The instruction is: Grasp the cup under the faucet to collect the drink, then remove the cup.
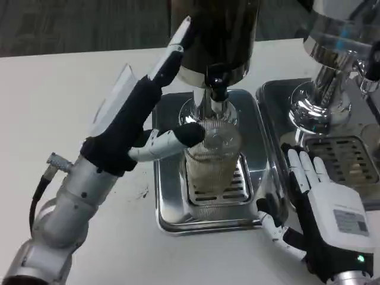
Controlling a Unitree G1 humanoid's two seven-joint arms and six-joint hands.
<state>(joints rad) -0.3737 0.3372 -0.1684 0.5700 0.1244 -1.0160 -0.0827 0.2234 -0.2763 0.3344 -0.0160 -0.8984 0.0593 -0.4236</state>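
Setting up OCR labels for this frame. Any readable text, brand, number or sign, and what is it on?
No text can be read in the head view.
White sticker on the back of the right hand: printed lines and a small square code, too small and blurred to read.
Drink dispenser, ribbed cup, drip tray: no markings that I can make out.
Left hand: no label visible.

Left hand [139, 122] thumb touching cup [212, 157] under faucet [217, 89]; right hand [320, 208] flat on table.
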